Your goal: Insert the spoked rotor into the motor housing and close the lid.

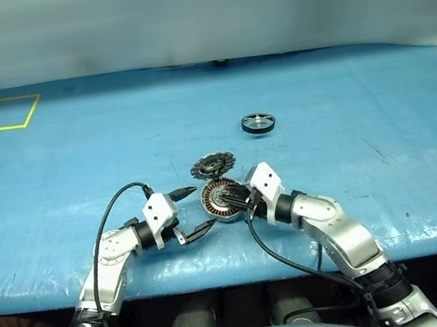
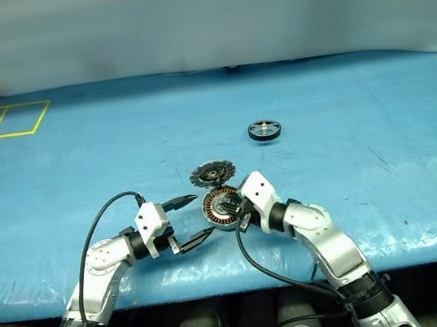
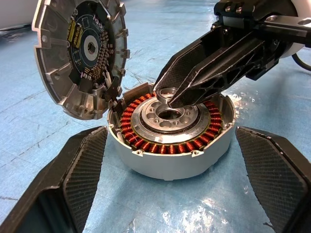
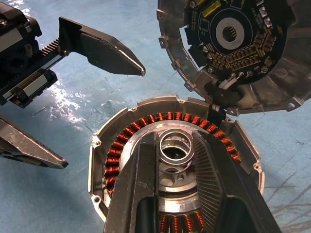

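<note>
Right gripper (image 4: 176, 145) hangs over the motor housing (image 3: 170, 141), narrow fingers pinching a small silver ring at its centre, or so it looks. Left gripper (image 1: 190, 212), wide open, flanks the housing. Lid (image 3: 80, 53) leans alongside. Spoked rotor (image 1: 258, 123) waits well beyond; fetching it comes next.

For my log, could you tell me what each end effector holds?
Right end effector pinches a small silver ring by its rim, above the motor housing; left end effector holds nothing.
</note>
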{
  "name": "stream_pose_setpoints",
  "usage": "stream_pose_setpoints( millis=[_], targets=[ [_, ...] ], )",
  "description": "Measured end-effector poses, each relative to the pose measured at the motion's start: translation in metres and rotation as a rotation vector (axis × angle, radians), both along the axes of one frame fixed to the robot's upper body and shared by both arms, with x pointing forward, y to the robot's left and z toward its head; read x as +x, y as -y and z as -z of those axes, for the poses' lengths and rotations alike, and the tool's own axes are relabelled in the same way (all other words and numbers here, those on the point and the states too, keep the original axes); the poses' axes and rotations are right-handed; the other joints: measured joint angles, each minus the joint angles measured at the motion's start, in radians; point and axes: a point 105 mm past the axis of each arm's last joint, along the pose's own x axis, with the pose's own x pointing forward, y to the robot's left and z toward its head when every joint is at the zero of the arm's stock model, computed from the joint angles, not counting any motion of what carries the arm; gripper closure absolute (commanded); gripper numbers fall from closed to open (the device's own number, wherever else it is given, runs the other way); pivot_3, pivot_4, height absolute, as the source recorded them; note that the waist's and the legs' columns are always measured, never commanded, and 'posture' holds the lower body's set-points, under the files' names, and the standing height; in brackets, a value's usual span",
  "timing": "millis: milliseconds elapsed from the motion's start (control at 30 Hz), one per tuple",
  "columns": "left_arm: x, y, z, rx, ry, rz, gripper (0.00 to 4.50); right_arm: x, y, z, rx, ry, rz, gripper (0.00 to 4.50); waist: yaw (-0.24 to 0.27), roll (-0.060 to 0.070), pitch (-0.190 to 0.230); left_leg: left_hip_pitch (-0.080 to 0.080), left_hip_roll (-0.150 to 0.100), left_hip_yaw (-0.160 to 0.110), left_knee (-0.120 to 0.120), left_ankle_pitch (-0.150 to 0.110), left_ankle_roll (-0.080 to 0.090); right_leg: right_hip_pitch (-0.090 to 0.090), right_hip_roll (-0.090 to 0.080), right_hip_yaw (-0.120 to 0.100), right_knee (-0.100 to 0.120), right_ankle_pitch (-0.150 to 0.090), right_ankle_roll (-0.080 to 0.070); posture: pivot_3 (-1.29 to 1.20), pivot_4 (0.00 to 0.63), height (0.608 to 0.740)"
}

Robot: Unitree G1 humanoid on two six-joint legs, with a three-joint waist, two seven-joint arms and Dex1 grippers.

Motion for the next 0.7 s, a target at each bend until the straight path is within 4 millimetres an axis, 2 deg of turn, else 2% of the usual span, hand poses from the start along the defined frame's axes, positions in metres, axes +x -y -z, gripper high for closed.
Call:
stream_pose_setpoints(
  millis=[700],
  targets=[
    [0.0002, -0.0003, 0.0011, 0.005, -0.002, -0.003, 0.00, -0.0001, -0.0023, 0.0032, -0.001, -0.008, -0.005, 3.85, 0.000, 0.000, 0.000, 0.000, 0.000, 0.000, 0.000, 0.000, 0.000, 0.000, 0.000, 0.000, 0.000, 0.000, 0.000, 0.00, 0.150, 0.740]
  ],
)
